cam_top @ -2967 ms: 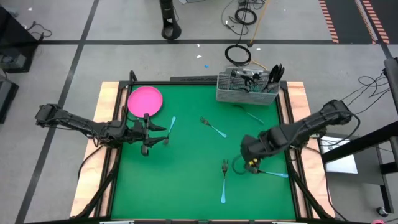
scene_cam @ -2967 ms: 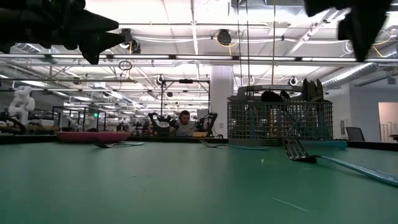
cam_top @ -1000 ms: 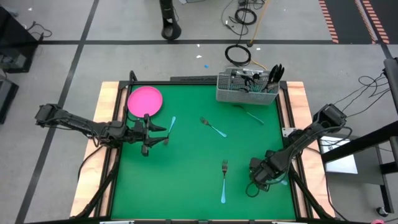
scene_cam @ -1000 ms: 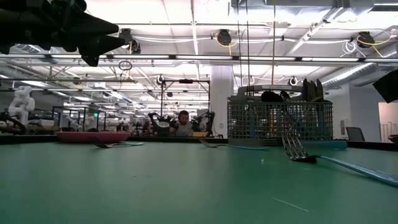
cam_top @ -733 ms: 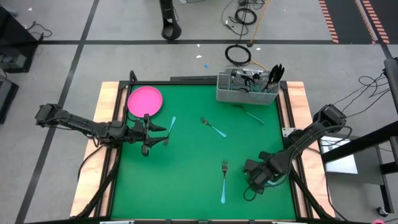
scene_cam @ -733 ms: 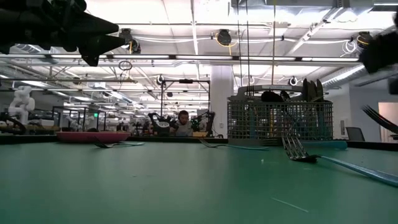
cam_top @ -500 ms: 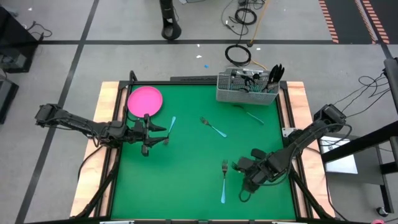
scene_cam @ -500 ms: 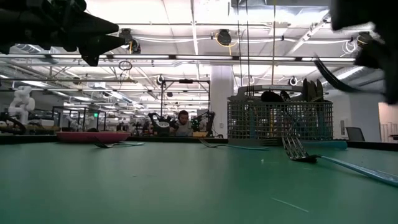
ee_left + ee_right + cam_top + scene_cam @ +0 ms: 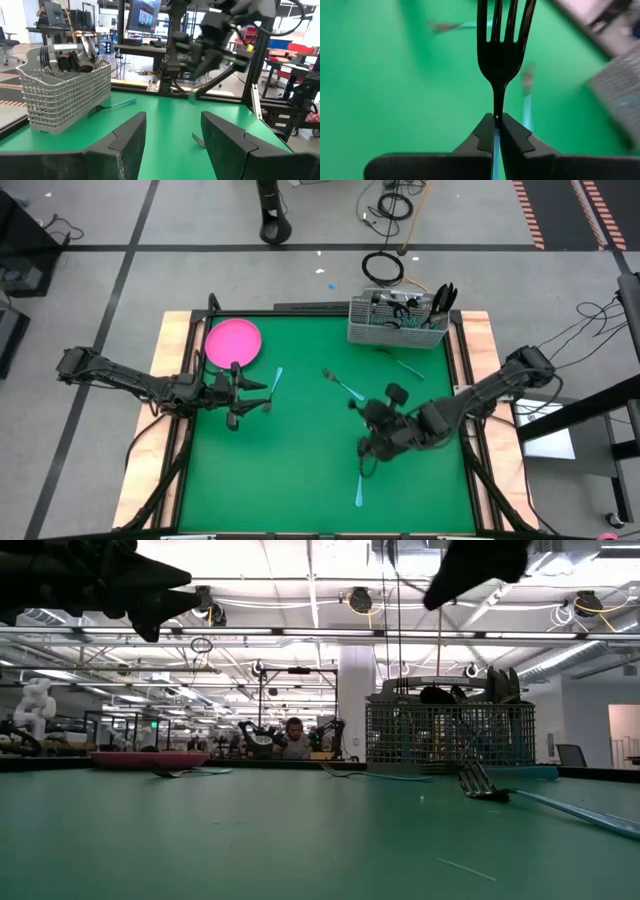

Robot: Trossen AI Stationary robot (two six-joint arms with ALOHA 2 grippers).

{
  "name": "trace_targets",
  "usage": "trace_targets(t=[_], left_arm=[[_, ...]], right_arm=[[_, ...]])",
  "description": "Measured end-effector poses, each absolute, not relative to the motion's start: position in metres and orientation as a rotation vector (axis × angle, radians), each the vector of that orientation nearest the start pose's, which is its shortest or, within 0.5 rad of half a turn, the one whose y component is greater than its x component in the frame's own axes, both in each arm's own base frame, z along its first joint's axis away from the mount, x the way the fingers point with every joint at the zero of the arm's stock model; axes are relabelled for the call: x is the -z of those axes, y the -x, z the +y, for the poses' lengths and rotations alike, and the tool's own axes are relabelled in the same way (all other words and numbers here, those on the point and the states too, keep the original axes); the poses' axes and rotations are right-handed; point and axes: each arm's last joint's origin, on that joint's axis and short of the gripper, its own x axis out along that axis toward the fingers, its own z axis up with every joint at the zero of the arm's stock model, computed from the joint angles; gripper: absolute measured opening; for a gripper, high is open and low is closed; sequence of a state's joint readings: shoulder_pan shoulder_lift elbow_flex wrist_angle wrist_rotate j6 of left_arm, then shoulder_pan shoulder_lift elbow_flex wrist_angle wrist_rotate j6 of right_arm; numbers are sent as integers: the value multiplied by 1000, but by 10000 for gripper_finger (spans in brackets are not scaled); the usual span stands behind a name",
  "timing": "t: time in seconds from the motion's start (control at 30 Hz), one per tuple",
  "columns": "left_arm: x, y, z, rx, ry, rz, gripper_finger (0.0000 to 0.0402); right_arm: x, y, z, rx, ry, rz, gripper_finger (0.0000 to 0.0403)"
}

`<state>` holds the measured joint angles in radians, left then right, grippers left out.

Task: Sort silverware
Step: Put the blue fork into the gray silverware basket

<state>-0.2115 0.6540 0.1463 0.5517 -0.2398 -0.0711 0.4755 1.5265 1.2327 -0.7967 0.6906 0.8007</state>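
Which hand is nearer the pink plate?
Left. The left hand hovers just beside the pink plate; the right hand, shut on a fork, is mid-table, well away.

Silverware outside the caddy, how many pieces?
5. Four lie on the mat: a blue-handled piece near the pink plate, a centre fork, a thin piece before the caddy, a front fork. The right gripper holds a fifth fork. Others may hide under its arm.

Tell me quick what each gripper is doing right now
Left gripper: open, holding nothing, near the pink plate.
Right gripper: shut on a fork, above mid-table.
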Motion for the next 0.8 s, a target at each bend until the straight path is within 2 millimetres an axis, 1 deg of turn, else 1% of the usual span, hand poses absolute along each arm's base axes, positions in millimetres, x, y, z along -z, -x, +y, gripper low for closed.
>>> trace_targets(t=[0.1,0.3,0.37,0.43,0.53,0.67,0.8], left_arm=[[-203,-148,-25,-26,77,-57,192],[-203,-148,-25,-26,73,-60,192],[-203,-148,-25,-26,59,-60,192],[-203,-148,-25,-27,58,-59,192],[-203,-148,-25,-26,57,-59,192],[-203,-148,-25,-22,57,-57,192],[-203,-148,-25,0,58,-56,192]], right_arm=[[-276,-285,100,605,-114,735,0],[-278,-302,48,701,-40,760,0],[-283,-305,31,718,-21,742,0],[-292,-308,13,732,-5,691,0],[-306,-306,-16,768,29,657,0],[-323,-295,-58,816,-3,602,0],[-337,-290,-89,872,13,508,0]])
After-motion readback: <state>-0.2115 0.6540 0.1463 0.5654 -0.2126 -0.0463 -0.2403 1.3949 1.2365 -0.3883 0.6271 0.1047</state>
